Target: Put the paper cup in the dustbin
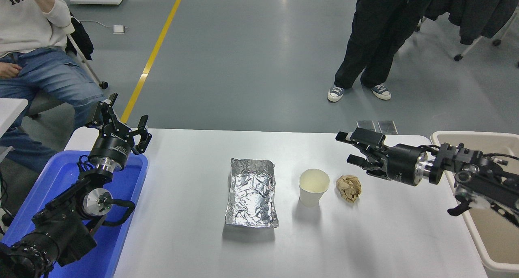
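The paper cup (pixel 313 186) stands upright near the middle of the white table (pixel 194 245), white outside and cream inside. The beige dustbin (pixel 488 233) stands at the table's right edge, partly under my right arm. My right gripper (pixel 346 147) is open and empty, pointing left, above the table behind and to the right of the cup. My left gripper (pixel 121 122) is open and empty, parked at the far left above the blue tray.
A silver foil tray (pixel 252 193) lies left of the cup. A crumpled brown paper ball (pixel 349 188) lies right of the cup, below my right gripper. A blue plastic tray (pixel 61 176) sits at the left edge. A person sits at far left; another stands beyond the table.
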`<state>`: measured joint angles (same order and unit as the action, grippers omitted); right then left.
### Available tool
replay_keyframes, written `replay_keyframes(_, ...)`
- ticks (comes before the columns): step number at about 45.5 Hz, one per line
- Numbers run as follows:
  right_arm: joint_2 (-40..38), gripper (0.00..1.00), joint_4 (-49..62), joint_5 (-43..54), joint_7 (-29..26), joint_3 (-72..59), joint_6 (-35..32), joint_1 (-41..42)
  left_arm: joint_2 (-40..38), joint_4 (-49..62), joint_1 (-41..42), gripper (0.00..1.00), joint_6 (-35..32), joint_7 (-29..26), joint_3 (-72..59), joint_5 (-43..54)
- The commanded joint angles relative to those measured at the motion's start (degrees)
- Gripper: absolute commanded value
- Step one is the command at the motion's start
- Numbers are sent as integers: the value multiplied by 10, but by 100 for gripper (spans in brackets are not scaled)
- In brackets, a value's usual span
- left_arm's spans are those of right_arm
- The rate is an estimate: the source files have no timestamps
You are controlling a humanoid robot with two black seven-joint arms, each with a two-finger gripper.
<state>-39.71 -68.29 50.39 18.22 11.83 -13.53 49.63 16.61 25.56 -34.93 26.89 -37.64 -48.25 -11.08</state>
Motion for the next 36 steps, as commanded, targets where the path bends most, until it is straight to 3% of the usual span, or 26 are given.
replay_keyframes(1,24,99,9,66,0,-94,32,68,0,0,0,100,0,-1,0,0)
replay_keyframes(21,155,99,126,107,2,-206,67,126,0,0,0,100,0,0,0,0)
replay_keyframes(36,182,99,174,158,3,-242,103,127,0,0,0,100,0,-1,0,0)
